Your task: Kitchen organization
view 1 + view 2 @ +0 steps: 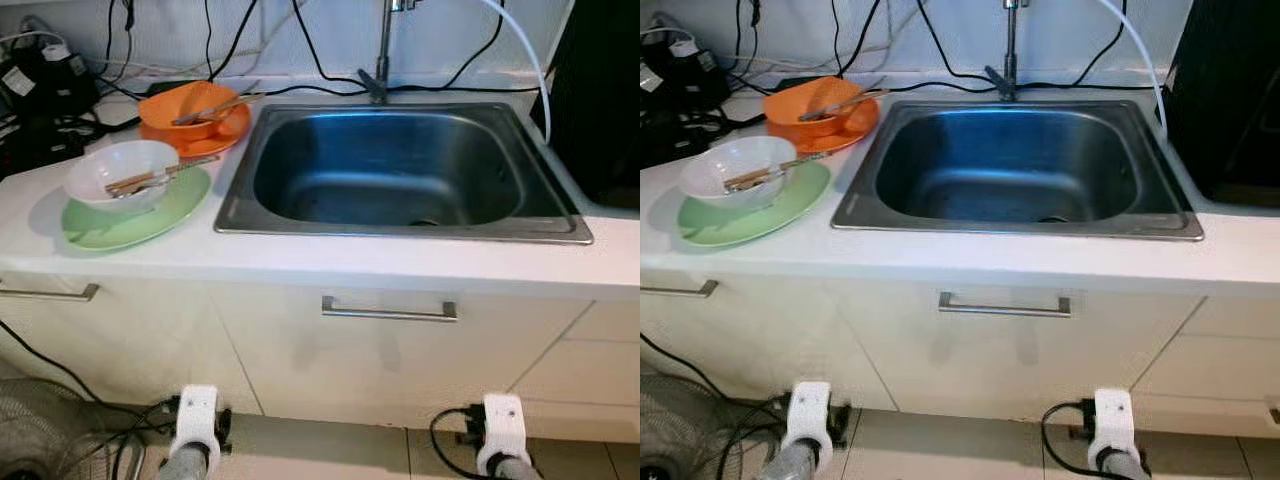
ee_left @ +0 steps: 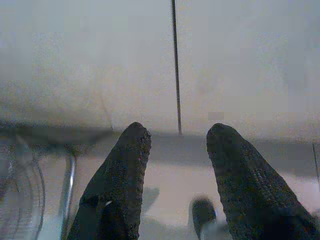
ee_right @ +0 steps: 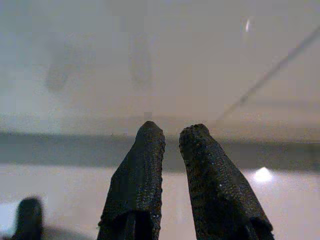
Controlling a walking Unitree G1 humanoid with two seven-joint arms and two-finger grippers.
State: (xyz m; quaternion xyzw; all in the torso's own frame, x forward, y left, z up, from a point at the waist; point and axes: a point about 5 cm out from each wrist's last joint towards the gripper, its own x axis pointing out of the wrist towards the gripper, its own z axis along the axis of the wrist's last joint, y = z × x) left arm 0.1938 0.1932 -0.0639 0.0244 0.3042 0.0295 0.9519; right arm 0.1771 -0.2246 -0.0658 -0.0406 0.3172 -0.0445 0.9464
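Note:
A white bowl (image 1: 120, 172) with cutlery (image 1: 160, 177) across it sits on a green plate (image 1: 150, 218) at the left of the white counter (image 1: 330, 258). Behind it an orange bowl (image 1: 192, 108) holding a utensil (image 1: 218, 107) rests on an orange plate (image 1: 222, 138). The steel sink (image 1: 395, 170) is empty, with a tap (image 1: 380, 60) at its back rim. Both arms hang low in front of the cabinets: left arm (image 1: 195, 425), right arm (image 1: 500, 428). My left gripper (image 2: 177, 132) is open and holds nothing. My right gripper (image 3: 172, 130) has its fingers close together, holding nothing.
Black cables and a power strip (image 1: 45, 75) crowd the counter's back left. A dark appliance (image 1: 600, 100) stands right of the sink. Cabinet fronts with a metal handle (image 1: 388, 310) face me. A floor fan (image 1: 40, 440) and cables lie at lower left.

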